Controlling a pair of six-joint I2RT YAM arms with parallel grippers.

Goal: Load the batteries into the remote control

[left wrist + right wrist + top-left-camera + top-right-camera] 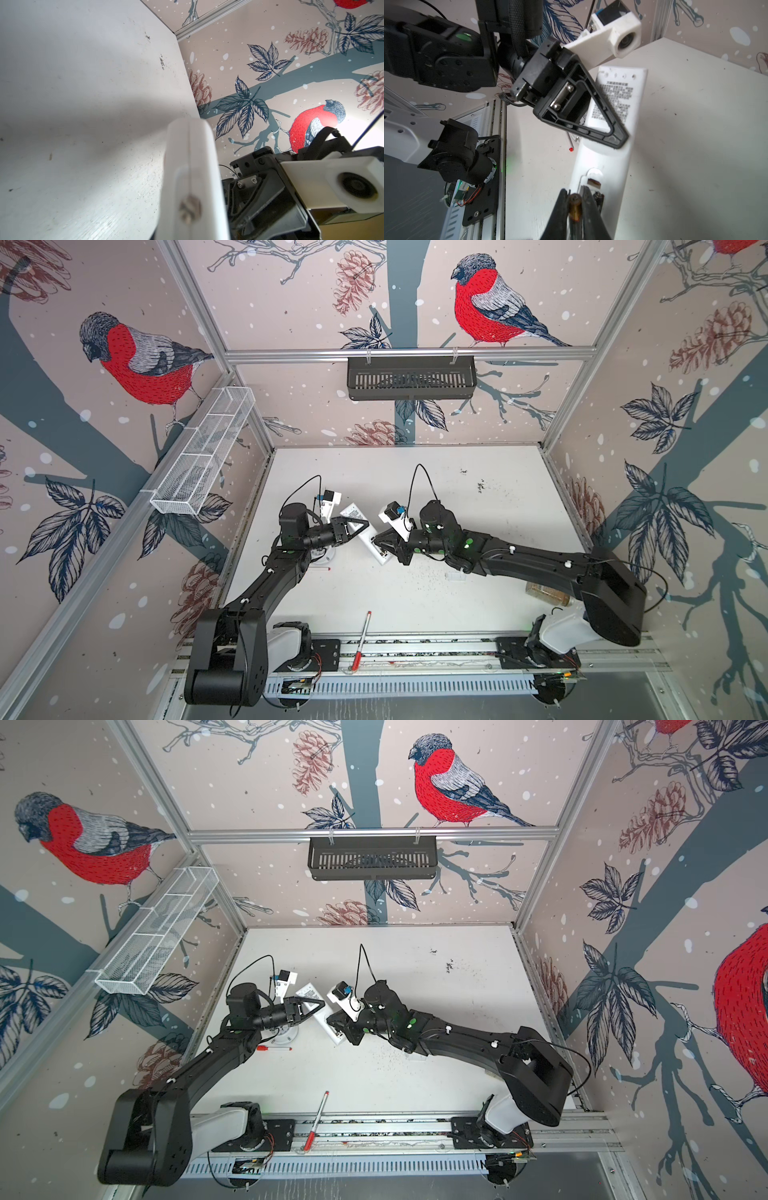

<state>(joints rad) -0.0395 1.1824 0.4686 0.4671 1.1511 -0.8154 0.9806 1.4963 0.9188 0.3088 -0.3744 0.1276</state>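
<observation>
Right wrist view — right gripper (574,196) clamped on one battery (575,211) at the open bay (592,175) of the remote control (608,160); a second battery (599,200) lies inside. Left gripper (617,141) pinched shut on the remote, between both arms.

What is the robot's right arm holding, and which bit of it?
A battery, pinched between the right gripper's fingers by its sides, close to its copper-coloured end.
</observation>
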